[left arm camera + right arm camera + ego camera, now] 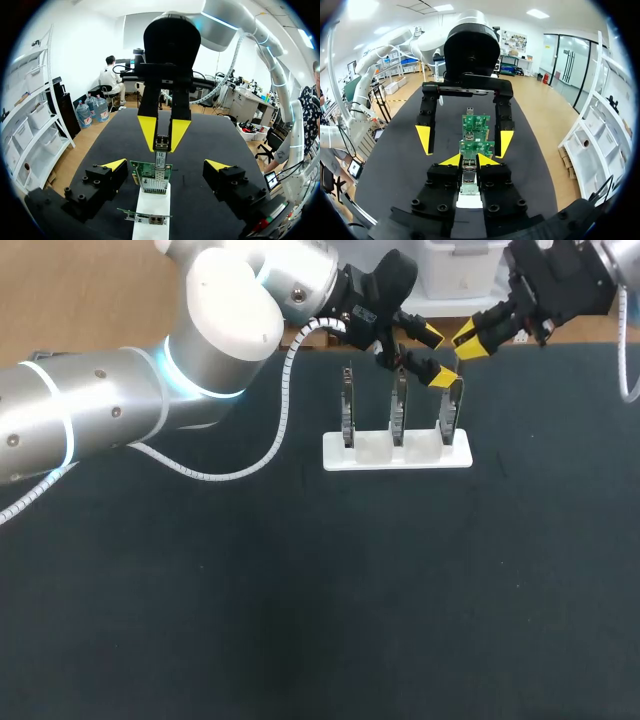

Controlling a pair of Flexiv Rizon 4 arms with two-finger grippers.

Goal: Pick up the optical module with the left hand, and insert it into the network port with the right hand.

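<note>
Claw on the left arm (436, 357) gapes wide and empty, its fingers flanking the right-hand end of a white stand (360, 452) of three upright circuit boards on the dark table (250, 600). Facing it, the right claw (469, 160) is clamped on the optical module (161, 144), whose end meets the end board (151, 176)

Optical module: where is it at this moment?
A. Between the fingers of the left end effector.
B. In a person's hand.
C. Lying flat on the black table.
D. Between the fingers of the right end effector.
D: the right wrist view shows the optical module clamped from both sides by the right end effector, while the left end effector stands wide open and holds nothing.
</note>
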